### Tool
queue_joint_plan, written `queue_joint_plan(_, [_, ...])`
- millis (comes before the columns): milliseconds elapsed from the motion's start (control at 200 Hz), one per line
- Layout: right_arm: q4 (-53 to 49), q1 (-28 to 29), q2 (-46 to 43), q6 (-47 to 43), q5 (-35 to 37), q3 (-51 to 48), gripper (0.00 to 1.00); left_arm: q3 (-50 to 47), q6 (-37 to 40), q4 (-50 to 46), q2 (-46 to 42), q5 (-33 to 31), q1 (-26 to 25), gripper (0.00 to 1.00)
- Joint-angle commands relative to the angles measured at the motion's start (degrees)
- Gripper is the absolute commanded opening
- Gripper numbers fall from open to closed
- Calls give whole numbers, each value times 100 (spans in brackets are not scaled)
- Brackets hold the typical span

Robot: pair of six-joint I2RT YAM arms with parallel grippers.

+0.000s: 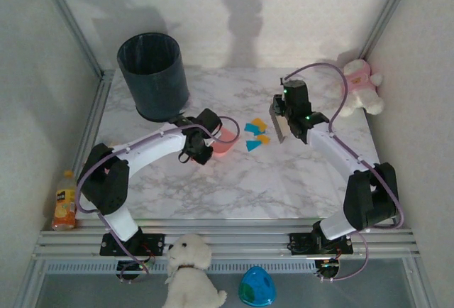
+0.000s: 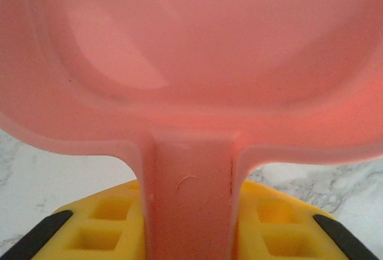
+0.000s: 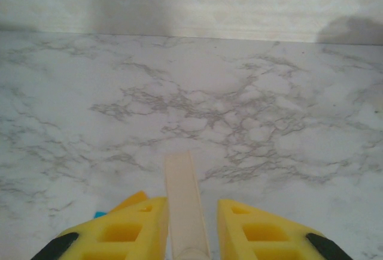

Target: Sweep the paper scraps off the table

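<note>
Several orange and blue paper scraps (image 1: 256, 135) lie in a small cluster on the marble table (image 1: 284, 180), between my two grippers. My left gripper (image 1: 204, 143) is shut on the handle (image 2: 188, 194) of a pink dustpan (image 1: 225, 142), whose pan (image 2: 191, 50) sits just left of the scraps. My right gripper (image 1: 285, 118) stands just right of them, shut on the cream handle (image 3: 184, 206) of a small brush (image 1: 279, 127). In the right wrist view an orange scrap (image 3: 133, 200) and a blue scrap (image 3: 100, 214) peek out beside the left finger (image 3: 119, 233).
A dark round bin (image 1: 154, 74) stands at the table's back left. A pink and white plush toy (image 1: 360, 86) sits at the back right edge. Off the table are an orange bottle (image 1: 64, 200), a white plush dog (image 1: 188, 272) and a blue-green object (image 1: 257, 287).
</note>
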Motion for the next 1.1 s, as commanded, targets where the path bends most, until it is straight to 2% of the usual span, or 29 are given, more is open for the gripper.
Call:
queue_joint_plan(0, [419, 25, 201, -459, 451, 200, 0, -73, 59, -203, -48, 219, -145, 0])
queue_joint_plan(285, [691, 25, 648, -792, 544, 319, 0, -46, 30, -399, 246, 266, -505, 0])
queue_joint_plan(531, [1017, 44, 763, -905, 307, 165, 0, -64, -33, -525, 407, 256, -778, 0])
queue_joint_plan(1096, [1045, 105, 984, -1097, -37, 117, 0, -56, 3, -539, 647, 311, -817, 0])
